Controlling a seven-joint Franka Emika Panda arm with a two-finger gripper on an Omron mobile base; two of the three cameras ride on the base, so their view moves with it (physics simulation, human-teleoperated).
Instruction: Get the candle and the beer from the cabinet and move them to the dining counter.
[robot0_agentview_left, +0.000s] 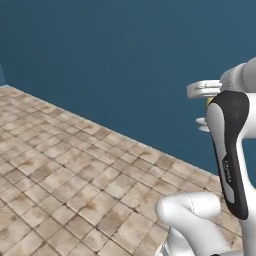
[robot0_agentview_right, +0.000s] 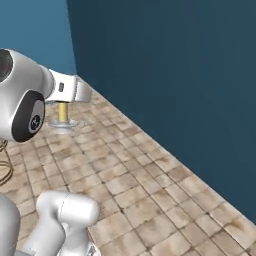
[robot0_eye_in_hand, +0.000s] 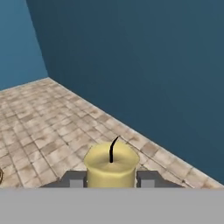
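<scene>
**Candle gripped and carried over bare tile floor**

Left base view: the white arm rises at the right edge; behind it peek the candle holder's silvery rim and loop handle. The brown stone-tile floor runs up to a deep blue wall.

Right base view: the candle hangs upright in its clear dish under the gripper, clear of the tiles, likely kept vertical so it can be set down standing.

Hand view: the fingertips sit against both sides of the pale-yellow wax, black wick up; the jaws are partly closed, clamping the candle. No counter or cabinet is in sight, so this reads as transit.
</scene>
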